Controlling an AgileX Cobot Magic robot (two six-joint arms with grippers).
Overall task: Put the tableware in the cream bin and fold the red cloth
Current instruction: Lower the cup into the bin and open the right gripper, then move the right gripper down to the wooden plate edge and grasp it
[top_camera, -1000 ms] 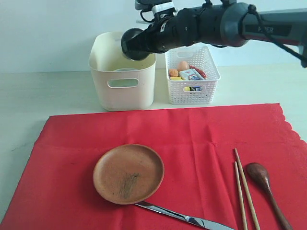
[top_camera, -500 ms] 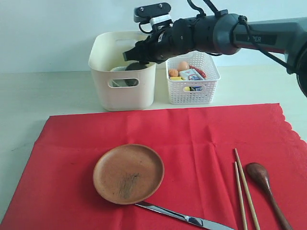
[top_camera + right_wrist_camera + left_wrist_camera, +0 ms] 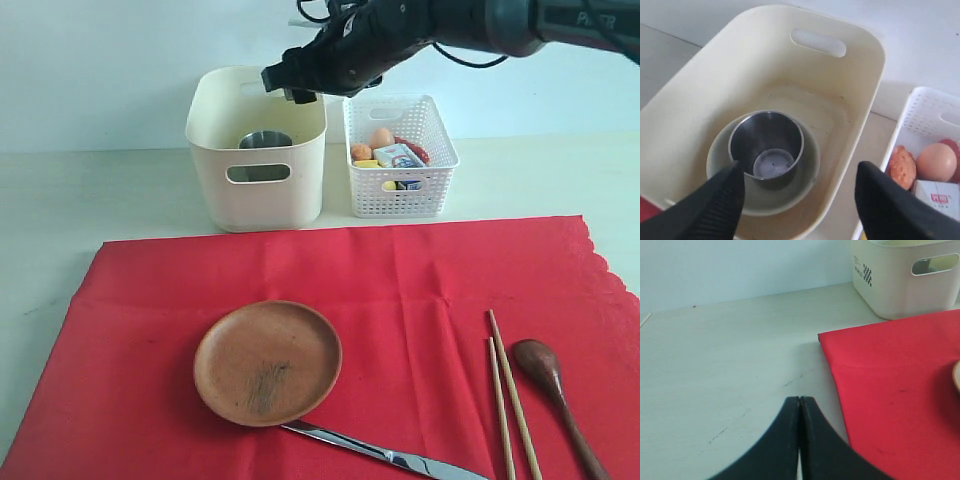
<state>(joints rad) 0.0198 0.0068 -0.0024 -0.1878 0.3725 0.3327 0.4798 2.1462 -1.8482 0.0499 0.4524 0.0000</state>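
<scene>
Right end effector point(image 3: 799, 167): open, empty, above the bin point(image 3: 855, 90) at the surface point(image 3: 100, 190) far edge. Cup point(image 3: 767, 145) sits in bowl point(image 3: 807, 187). Left end effector point(image 3: 799, 405): closed.

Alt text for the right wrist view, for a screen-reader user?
Looking down into the cream bin: a steel cup stands upright inside a white bowl on the bin floor. The right gripper hangs open above them, dark fingers spread, holding nothing. Beside the bin, a white basket holds an egg and other food.

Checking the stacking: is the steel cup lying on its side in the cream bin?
No, the steel cup stands upright, mouth up, inside the white bowl.
</scene>
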